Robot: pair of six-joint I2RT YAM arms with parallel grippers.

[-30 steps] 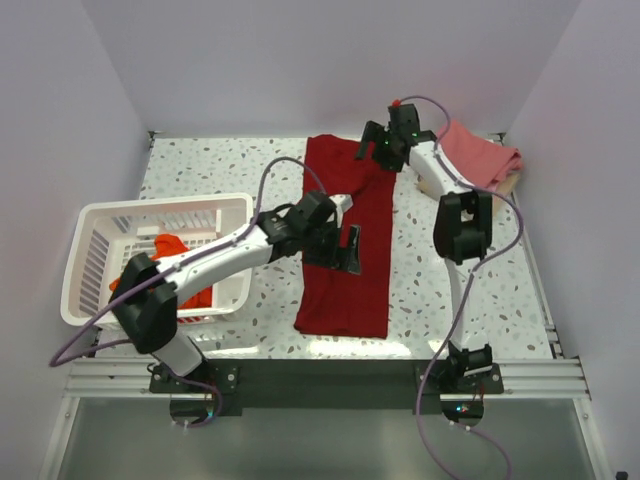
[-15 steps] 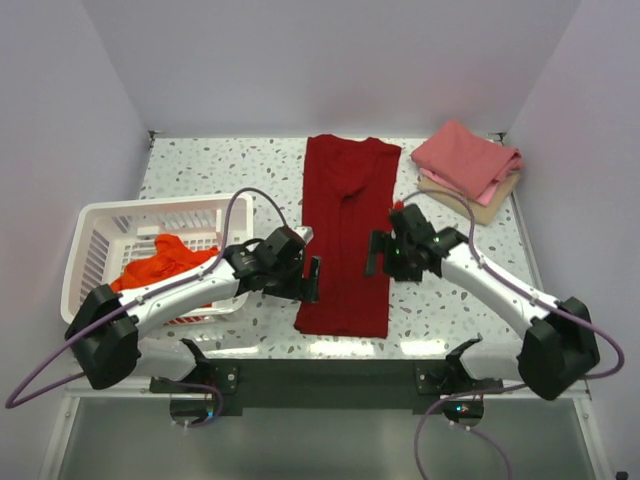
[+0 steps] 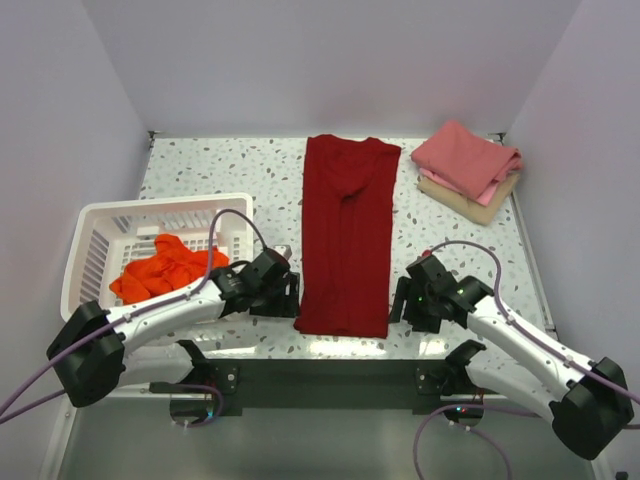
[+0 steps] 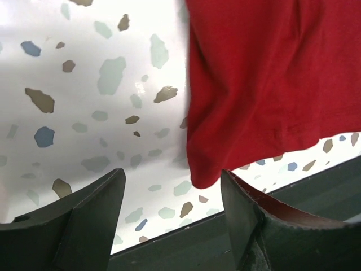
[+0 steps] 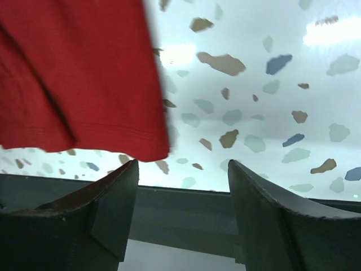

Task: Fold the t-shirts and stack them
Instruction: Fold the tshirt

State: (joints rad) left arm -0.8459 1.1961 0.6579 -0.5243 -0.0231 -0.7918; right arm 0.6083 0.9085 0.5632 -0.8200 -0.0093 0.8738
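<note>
The dark crimson t-shirt [image 3: 346, 236] lies folded into a long strip down the middle of the table. My left gripper [image 3: 287, 297] is open just left of its near left corner [image 4: 204, 169]. My right gripper [image 3: 401, 301] is open just right of its near right corner [image 5: 148, 148]. Neither touches the cloth. The orange-red t-shirt [image 3: 163, 267] lies crumpled in the white basket [image 3: 88, 246]. A folded pink t-shirt [image 3: 466, 157] sits on a folded tan one [image 3: 478, 205] at the far right.
The basket stands at the left side, close to my left arm. The table's near edge and the dark frame rail [image 3: 340, 375] run just below both grippers. Walls enclose the table on the left, back and right.
Both arms have drawn back toward me along the crimson shirt. The right gripper came from the far collar end, the left from mid-shirt, and both now sit at the near corners.
</note>
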